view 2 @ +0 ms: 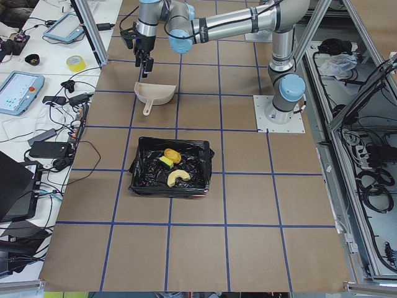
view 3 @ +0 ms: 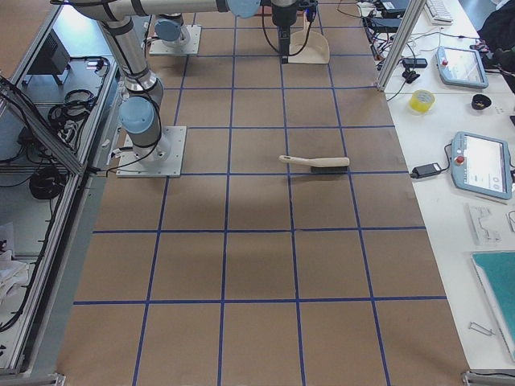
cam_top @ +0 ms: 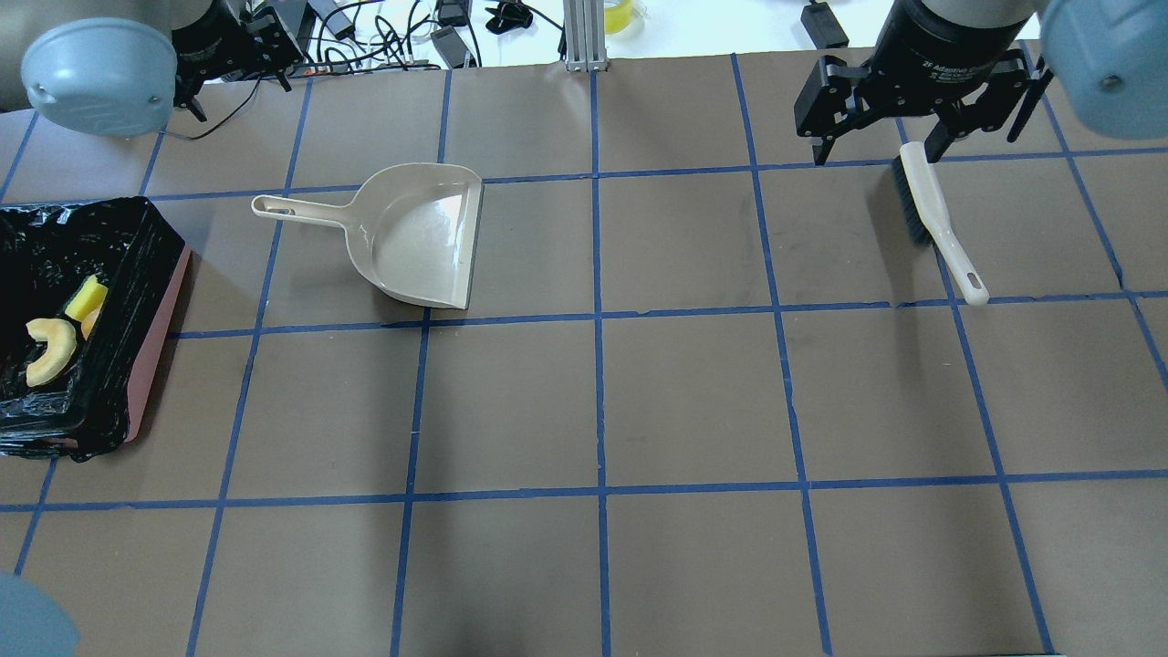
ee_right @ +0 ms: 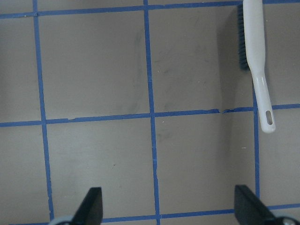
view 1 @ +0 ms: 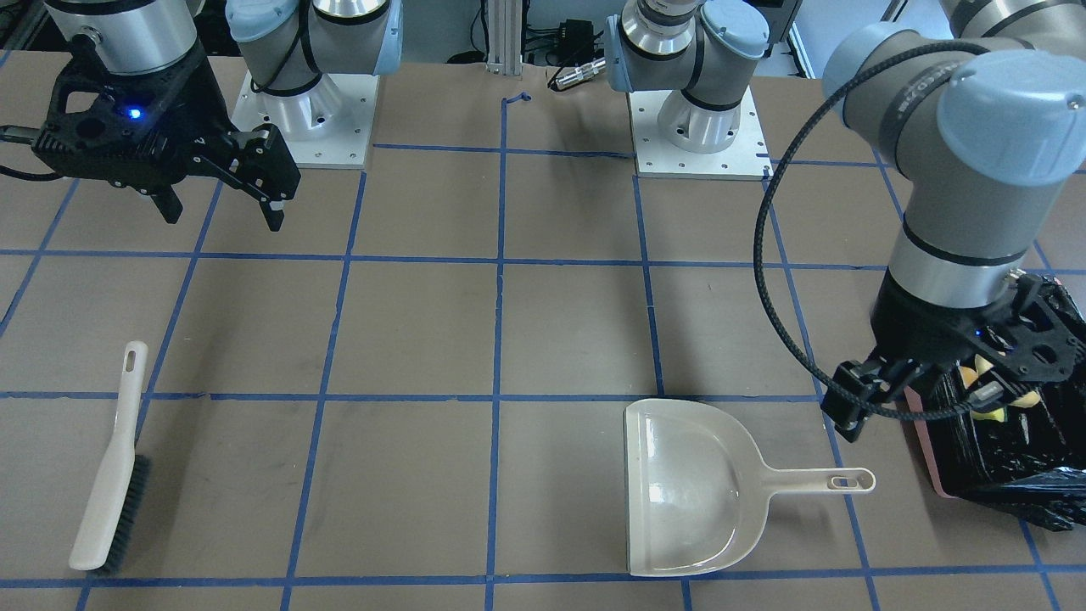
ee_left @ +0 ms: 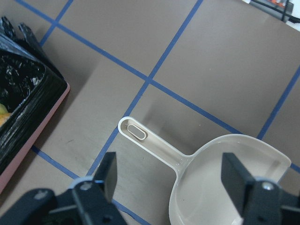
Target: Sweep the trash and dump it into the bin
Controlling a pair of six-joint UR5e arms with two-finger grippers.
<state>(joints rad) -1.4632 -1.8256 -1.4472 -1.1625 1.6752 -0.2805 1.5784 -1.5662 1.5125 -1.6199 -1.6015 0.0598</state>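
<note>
Trash lay inside the bin [cam_top: 161,363], which stood at the robot's left end of the bench [cam_top: 593,411]. All three pieces were on the black liner: the cream crescent slice [cam_top: 50,352], the yellow-and-green sponge block [cam_top: 87,298] touching it on the far side, and the amber lumpy piece [view 2: 172,153] just beside the sponge. I could see no piece of trash outside the bin in any view.

Near the bin, to its right, the beige dustpan [cam_top: 424,237] sat flat on the bench with nothing in it, its handle pointing to the bin. The left tool [ee_left: 171,174] hung above this handle with its jaws spread apart and nothing between them. Well apart, at the right far side of the bench, the brush [cam_top: 936,224] lay on the bench. The right tool [cam_top: 874,148] hovered off to the side of its handle end, also spread wide and holding nothing.

By my judgement the sweeping and the dumping were both done, and the tools were put down. Only moving the arms away seemed left, if anything.
</note>
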